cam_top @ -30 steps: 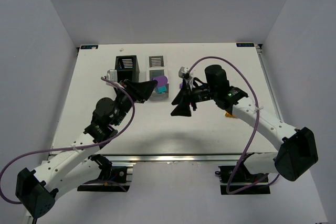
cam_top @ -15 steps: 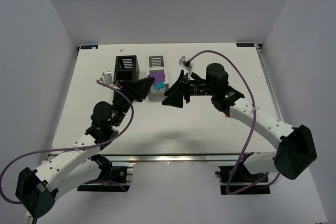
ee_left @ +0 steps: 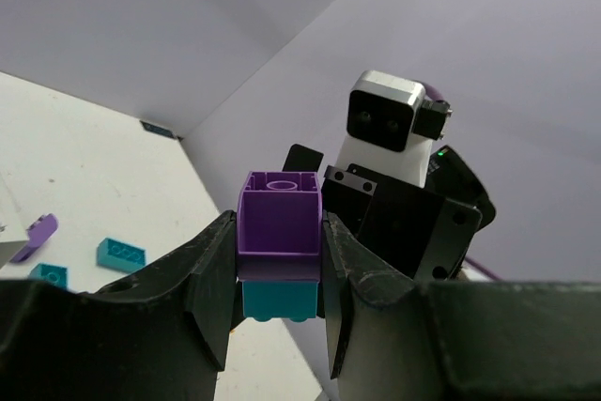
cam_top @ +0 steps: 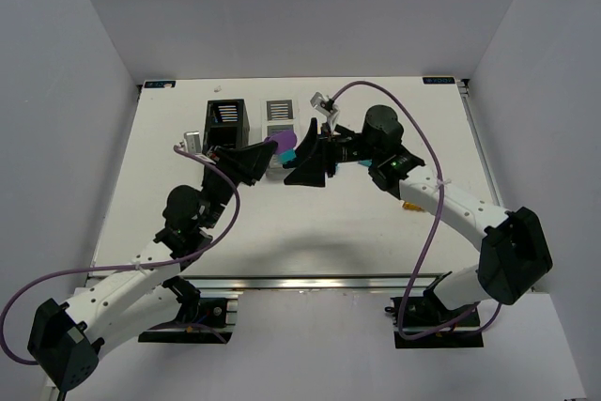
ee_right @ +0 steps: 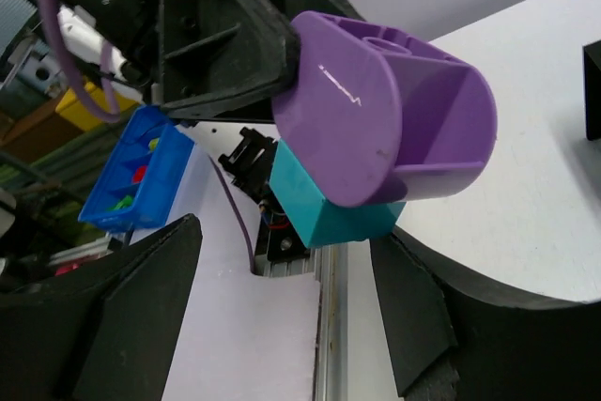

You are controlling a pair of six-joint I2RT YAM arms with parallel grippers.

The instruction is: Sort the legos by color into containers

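L hand grips purple brick stuck atop teal brick; open R hand, prob. aimed at teal, may knock both loose if off-centre.

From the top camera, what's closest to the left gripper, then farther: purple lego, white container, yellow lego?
1. purple lego, held in the left gripper.
2. white container, just behind it.
3. yellow lego, far right, beside the right arm.

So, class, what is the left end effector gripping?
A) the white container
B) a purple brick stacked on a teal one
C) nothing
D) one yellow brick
B: the left wrist view shows the left end effector shut on a purple brick with a teal brick attached beneath it.
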